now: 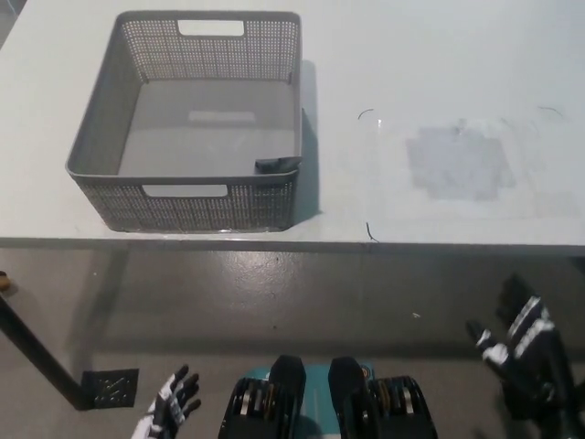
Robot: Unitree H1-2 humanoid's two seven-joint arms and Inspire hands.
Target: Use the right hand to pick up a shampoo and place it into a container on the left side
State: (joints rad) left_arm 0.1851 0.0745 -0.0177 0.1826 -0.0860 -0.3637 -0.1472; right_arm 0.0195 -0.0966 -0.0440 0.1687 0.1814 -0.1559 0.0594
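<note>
Both hands low and empty, off the table.

Right hand [521,346] at 4 o'clock, fingers spread; left hand [169,410] at 7 o'clock, fingers apart. Basket [99,137] on the table [439,73] at 11 o'clock; a small dark shampoo [278,165] shows at its near-right corner.

No text, label, brand or number is legible anywhere here.

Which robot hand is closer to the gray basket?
Left. The white left hand is below the gray basket, off the table. The black right hand is low at the far right, farther away.
</note>
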